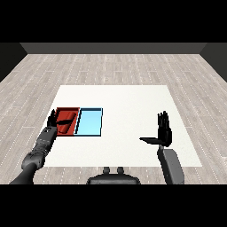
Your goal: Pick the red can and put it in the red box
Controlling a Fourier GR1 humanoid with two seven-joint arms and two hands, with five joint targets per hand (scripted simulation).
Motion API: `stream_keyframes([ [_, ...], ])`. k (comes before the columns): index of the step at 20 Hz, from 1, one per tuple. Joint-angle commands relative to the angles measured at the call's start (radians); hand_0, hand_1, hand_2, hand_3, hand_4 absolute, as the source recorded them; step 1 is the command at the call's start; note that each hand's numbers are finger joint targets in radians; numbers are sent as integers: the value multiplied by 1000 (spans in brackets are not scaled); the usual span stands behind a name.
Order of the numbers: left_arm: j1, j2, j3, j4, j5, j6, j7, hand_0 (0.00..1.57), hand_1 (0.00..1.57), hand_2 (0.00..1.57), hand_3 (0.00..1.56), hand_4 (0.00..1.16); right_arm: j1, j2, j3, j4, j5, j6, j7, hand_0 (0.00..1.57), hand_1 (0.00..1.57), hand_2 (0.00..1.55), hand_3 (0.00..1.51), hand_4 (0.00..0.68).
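The red tray (71,111) lies at the table's left, and my left hand (52,119) stands at its left edge. That hand's fingers point straight up and its thumb reaches out over the tray. The red can (66,129) rests inside the tray near the front, just below the thumb and hard to tell apart from the red floor. Nothing is curled round it. My right hand (164,131) hovers over the table's right side, far from the trays. It is open, with straight fingers, the thumb pointing left and nothing in it.
A light blue tray (90,122) touches the red tray's right side. The white table (128,106) stretches between the trays and my right hand. Grey plank floor surrounds the table.
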Motion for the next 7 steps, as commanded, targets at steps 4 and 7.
stream_keyframes([
  [4,17,-78,188,-275,213,-109,-419,0,0,0,0,0,1,18,19,4,-5,6,15,0,0,0,0,0],
  [7,63,-125,168,-380,228,-190,-512,0,0,0,0,0,35,-16,8,-44,-15,34,20,0,0,0,0,0],
])
